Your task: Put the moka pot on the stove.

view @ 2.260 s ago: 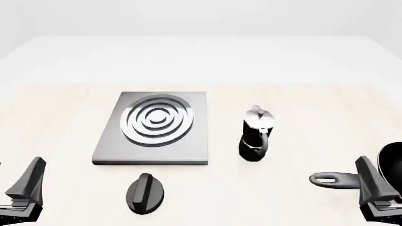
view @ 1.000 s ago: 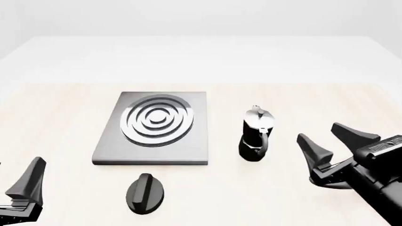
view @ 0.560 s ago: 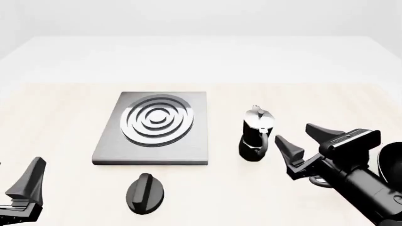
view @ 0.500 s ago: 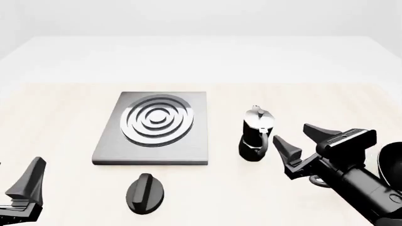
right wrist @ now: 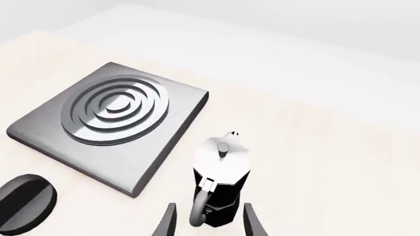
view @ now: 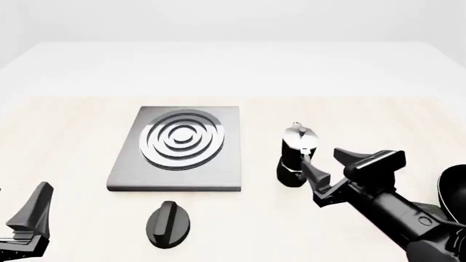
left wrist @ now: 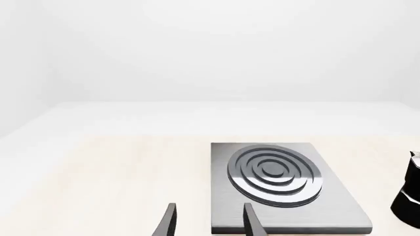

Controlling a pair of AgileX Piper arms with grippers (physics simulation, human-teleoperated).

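Left hand (view: 29,218): parked at the near left of the table (view: 73,136), fingers spread, holding nothing; unmoved across the last two seconds.

Black oval knob (view: 169,224): on the table, just in front of the stove.

Stove (view: 177,148): flat grey plate, rings bare, nothing on it.

Moka pot (view: 295,157): upright on the table just right of the stove, handle toward the arms; not yet lifted.

Right hand (view: 331,166): fingers spread, has swung in from the far right and now sits close behind the pot's handle, which lies between its fingers in the wrist view. Judged: approach nearly complete, grasp pending.

Pan (view: 453,188): partly visible at the right edge.
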